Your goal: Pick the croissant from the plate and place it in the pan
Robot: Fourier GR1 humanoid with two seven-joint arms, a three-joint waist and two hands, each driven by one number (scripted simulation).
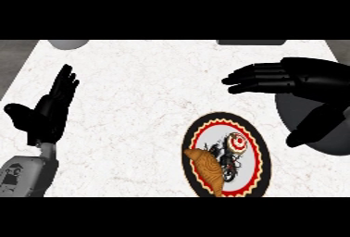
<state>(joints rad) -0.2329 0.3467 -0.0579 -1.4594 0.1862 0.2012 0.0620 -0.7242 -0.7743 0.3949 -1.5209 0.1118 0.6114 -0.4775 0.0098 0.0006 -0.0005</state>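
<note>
A white, faintly veined marble counter (137, 115) filled the view, with grey floor (14, 60) past its left and right sides, and a grey rounded shape (68, 44) and a dark slab (251, 42) at its far edge.

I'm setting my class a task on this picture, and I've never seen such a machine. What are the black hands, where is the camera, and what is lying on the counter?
The picture is taken from the robot's head, looking steeply down at a white marbled counter. The two black shapes are the robot's own hands. The left robot hand rests open at the left, fingers up, with its grey forearm showing below it. The right robot hand is also open, at the upper right, and partly hides a dark grey pan. On the counter lies a patterned plate with a croissant on its left side. Neither hand holds anything, and the croissant is not yet in the pan.
</note>
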